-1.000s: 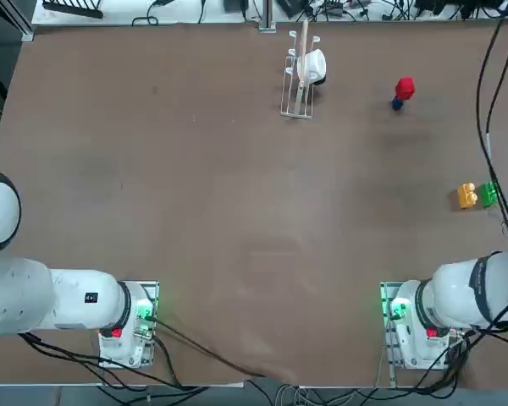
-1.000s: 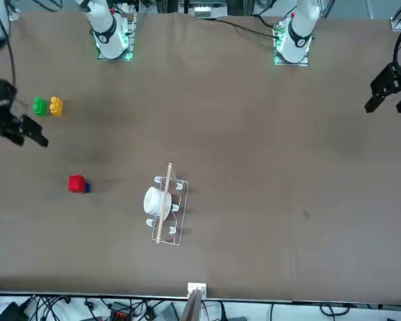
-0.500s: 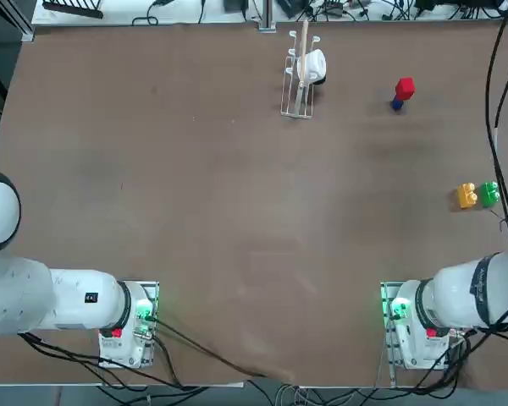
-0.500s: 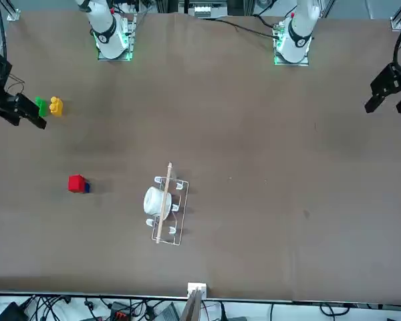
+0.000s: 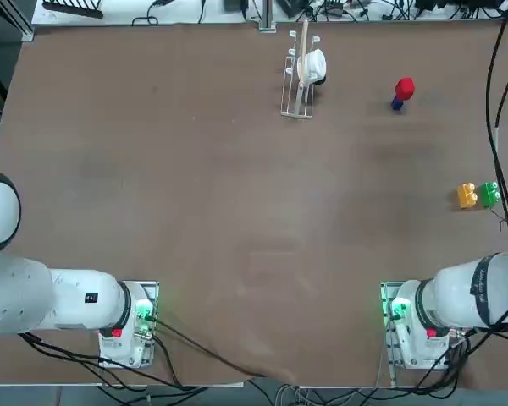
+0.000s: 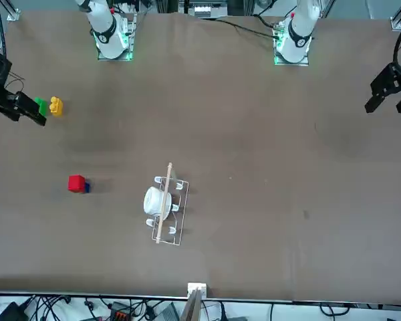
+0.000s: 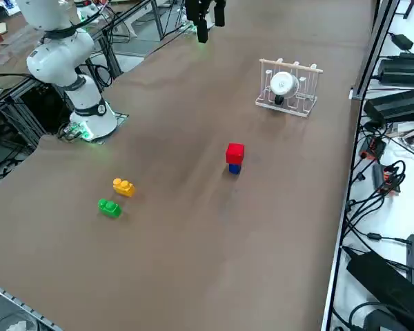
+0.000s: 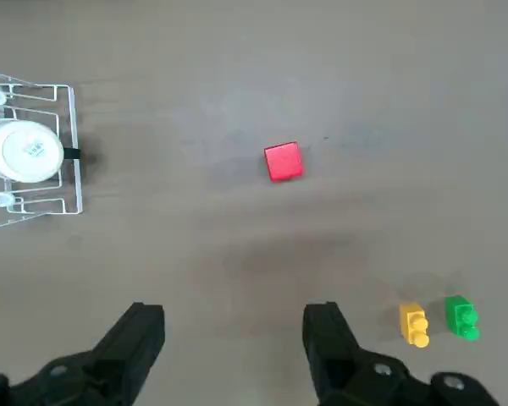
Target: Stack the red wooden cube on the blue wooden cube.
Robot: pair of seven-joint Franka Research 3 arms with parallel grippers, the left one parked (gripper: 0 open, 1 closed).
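The red wooden cube (image 5: 405,87) sits on top of the blue wooden cube (image 5: 397,104) at the far right of the table; the stack also shows in the front view as red (image 6: 76,183) over blue (image 6: 87,188), and in the side view as red (image 7: 235,153) over blue (image 7: 234,168). From the wrist only the red cube (image 8: 283,161) shows, hiding the blue one. My right gripper (image 8: 234,326) hangs high above the table, open and empty, well back from the stack. It appears at the front view's edge (image 6: 28,115), over the green block.
An orange studded block (image 5: 466,195) and a green one (image 5: 489,194) lie side by side near the right edge. A wire rack holding a white cup (image 5: 303,72) stands at the far middle. Cables (image 5: 492,101) hang along the right side.
The right gripper has barely moved. The cube stack has stayed put.
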